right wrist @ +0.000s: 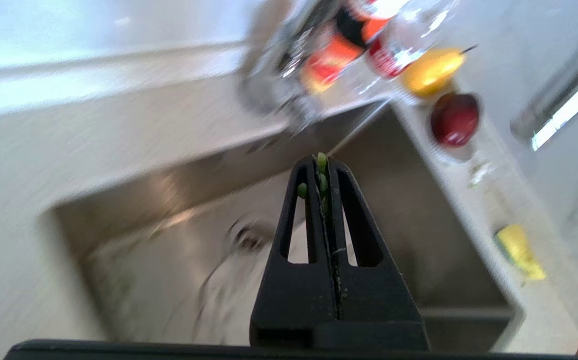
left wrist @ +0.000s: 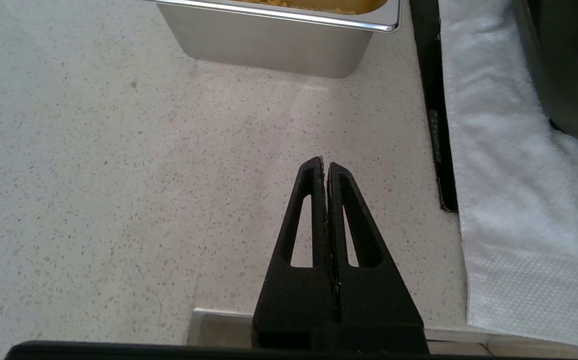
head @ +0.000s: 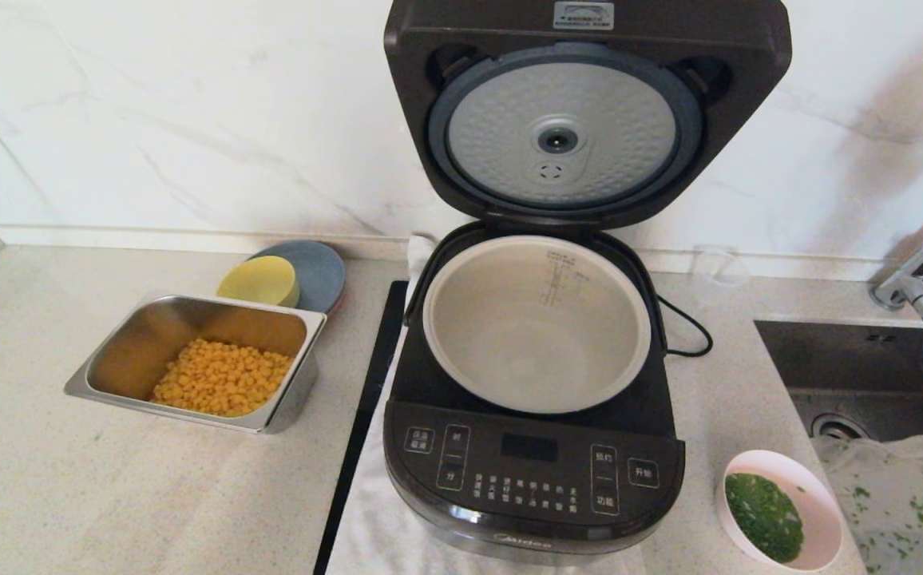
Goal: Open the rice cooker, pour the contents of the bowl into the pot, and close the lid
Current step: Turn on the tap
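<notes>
1. At the middle of the table (head: 70,495), toward its back edge, the rice cooker (head: 533,471) stands on a white towel (left wrist: 509,190), control panel facing the front edge.
2. Its lid (head: 587,112) is swung up against the wall, showing the dimpled silver disc and grey gasket.
3. The pot (head: 537,323) sits in the cooker body, uncovered; measuring marks show on its far inner wall.
4. At the front edge, just right of the cooker, the bowl (head: 821,511) rests upright on the table, holding the chopped greens (head: 765,515).
5. Left of the cooker, a steel tray (head: 194,363) holds corn kernels (head: 222,377); behind it a yellow bowl (head: 259,281) lies on a blue plate (head: 318,271).
6. A sink (head: 853,367) is set into the right end of the table, with a cloth (head: 901,495) flecked with green in it.
7. Left pincer (left wrist: 325,165): pressed together, empty, above bare table near the front of the tray.
8. Right pincer (right wrist: 321,162): pressed together, green bits stuck between its tips, above the sink.
</notes>
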{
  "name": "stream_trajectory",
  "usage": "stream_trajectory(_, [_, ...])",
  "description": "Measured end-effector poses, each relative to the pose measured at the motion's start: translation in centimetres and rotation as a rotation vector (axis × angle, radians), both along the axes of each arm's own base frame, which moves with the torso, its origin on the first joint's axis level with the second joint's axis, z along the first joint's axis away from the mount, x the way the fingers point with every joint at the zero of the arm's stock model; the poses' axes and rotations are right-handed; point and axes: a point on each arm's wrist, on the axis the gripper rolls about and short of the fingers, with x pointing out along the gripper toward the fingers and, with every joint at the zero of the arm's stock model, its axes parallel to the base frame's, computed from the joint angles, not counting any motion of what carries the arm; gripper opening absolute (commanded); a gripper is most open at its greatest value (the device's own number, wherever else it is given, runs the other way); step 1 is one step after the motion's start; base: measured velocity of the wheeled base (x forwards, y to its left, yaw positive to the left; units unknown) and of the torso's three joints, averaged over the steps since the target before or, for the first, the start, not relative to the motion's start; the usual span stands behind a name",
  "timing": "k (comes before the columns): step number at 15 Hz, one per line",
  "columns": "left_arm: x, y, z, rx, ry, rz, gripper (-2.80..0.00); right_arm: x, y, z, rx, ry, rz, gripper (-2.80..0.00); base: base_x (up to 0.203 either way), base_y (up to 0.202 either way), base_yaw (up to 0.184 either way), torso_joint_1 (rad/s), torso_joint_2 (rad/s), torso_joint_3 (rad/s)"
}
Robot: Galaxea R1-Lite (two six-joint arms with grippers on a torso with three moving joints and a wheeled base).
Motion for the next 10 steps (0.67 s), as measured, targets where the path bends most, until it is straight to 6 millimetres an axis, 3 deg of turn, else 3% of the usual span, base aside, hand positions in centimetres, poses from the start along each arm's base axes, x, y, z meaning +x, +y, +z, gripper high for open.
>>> stream_trajectory(4, [0.0,0.0,0.0,0.000,0.000,0.000,-2.80,4.4,-3.9,-2.1,-0.099,-0.068,-0.093,-2.80,0.000,0.000,0.000,0.000,0.00,0.000])
stream_trajectory(10, [0.0,0.0,0.0,0.000,0.000,0.000,-2.80,8.6,-6.7,-4.8,-0.216,-0.138,-0.129,-2.80,0.000,0.000,0.000,0.000,0.00,0.000])
